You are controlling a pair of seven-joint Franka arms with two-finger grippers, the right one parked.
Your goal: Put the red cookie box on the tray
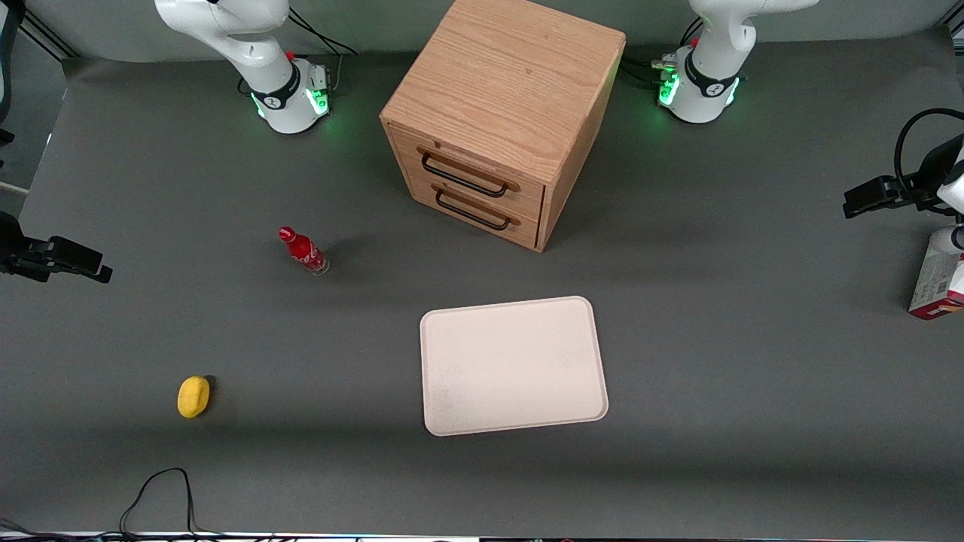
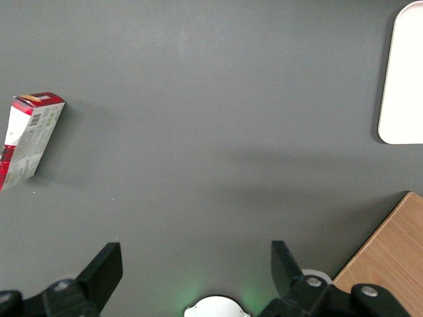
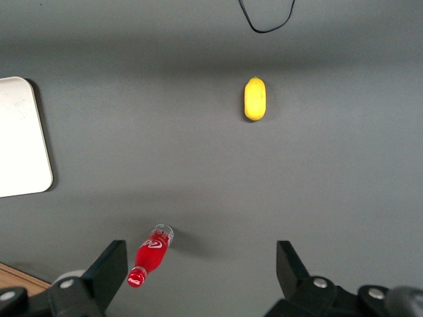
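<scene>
Red and whitish, the cookie box (image 1: 938, 286) stands on edge on the grey table (image 1: 753, 226) at the working arm's end, well apart from the cream-white tray (image 1: 514, 365), which lies flat near the table's middle, nearer the front camera than the wooden drawer cabinet (image 1: 503, 117). From the left wrist camera the gripper (image 2: 195, 267) hangs above bare table with its fingers (image 2: 102, 267) spread wide (nothing between them), the box (image 2: 30, 139) off to one side of it. Toward the parked arm's end are a small red bottle (image 1: 303, 251) and a lemon (image 1: 193, 396), the lemon nearer the front camera.
</scene>
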